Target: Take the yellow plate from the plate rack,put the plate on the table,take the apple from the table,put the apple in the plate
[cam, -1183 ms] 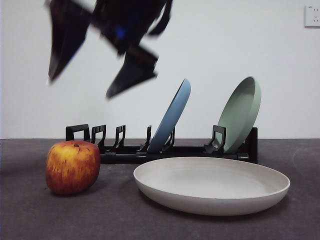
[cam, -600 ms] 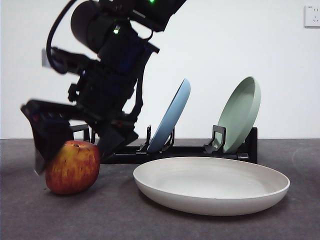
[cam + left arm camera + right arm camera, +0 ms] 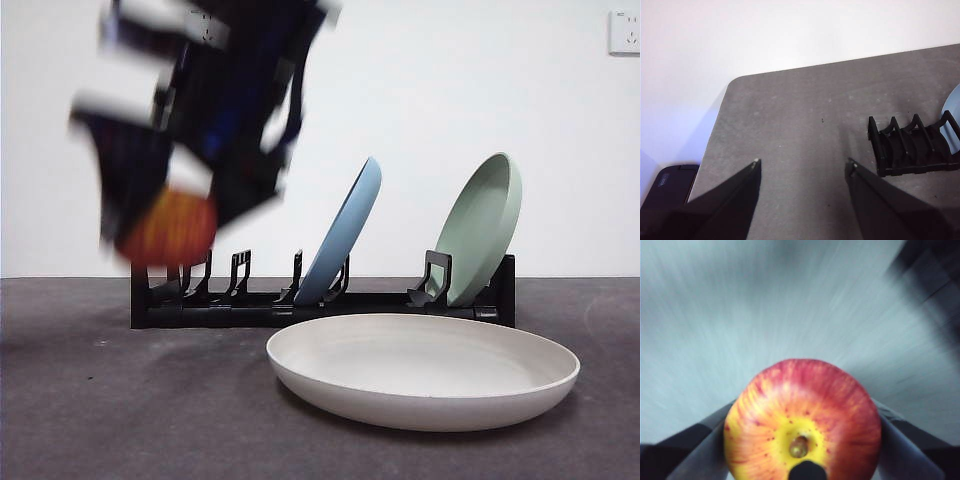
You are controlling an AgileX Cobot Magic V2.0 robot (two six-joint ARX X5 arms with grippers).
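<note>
Now you have the right gripper clamped on the apple at the frame's upper left, clear of the table, with the yellow plate already down at lower right, awaiting only the drop.

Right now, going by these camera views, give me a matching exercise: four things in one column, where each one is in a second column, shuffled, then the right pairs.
Things:
1. apple
2. yellow plate
3. blue plate
4. left gripper

Places:
A. leaning in the plate rack
B. flat on the table
C. clamped in the right gripper, off the table
D. open over bare table, holding nothing

Pairs: 1-C, 2-B, 3-A, 4-D
</note>
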